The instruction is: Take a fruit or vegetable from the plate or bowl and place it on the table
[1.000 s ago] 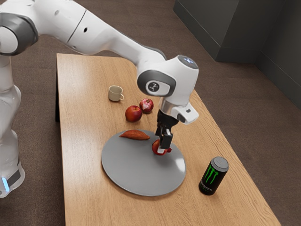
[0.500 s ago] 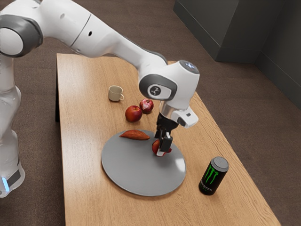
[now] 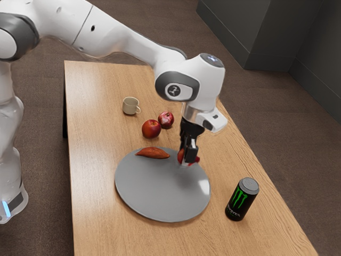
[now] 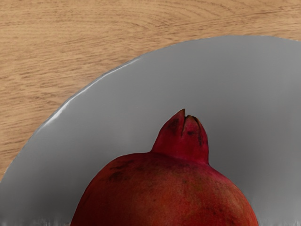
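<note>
Above the plate point(image 3: 154, 197): gripper point(image 3: 187, 159), fingers part-way apart, clamped on the pomegranate point(image 4: 164, 193)
Rim point(image 4: 193, 42): curving beyond the pomegranate's crown point(image 4: 181, 141)
Between plate and can point(image 3: 242, 200): a strip of tabletop point(image 3: 219, 181)

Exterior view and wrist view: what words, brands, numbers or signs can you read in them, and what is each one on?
Can: a green claw-mark "M"; the small lettering under it is too blurred to read surely, perhaps "MONSTER".
Arm: small symbols on its round side badge and top cap, too small to read.
Pomegranate and plate: no text to be seen.
</note>
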Motion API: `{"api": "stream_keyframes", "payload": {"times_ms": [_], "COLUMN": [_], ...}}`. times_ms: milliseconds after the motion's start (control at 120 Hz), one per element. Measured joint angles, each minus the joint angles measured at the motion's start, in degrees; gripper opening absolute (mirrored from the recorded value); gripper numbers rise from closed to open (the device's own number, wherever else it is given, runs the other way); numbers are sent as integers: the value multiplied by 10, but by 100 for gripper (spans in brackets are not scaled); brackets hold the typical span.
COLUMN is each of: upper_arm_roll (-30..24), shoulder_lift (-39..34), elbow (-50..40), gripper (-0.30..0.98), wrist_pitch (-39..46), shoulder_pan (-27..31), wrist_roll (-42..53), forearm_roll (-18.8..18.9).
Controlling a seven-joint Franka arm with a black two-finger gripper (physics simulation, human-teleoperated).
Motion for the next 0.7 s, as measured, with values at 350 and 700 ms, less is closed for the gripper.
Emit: {"api": "stream_keyframes", "payload": {"times_ms": [350,700], "upper_arm_roll": [30,30], "shoulder_lift": [119,171], "elbow": [248,283], "gripper": [35,60], "wrist_pitch": [-85,-125], "shoulder_pan": [100,133], "wrist_roll": [-1,1], "forearm_roll": [1,-1]}}
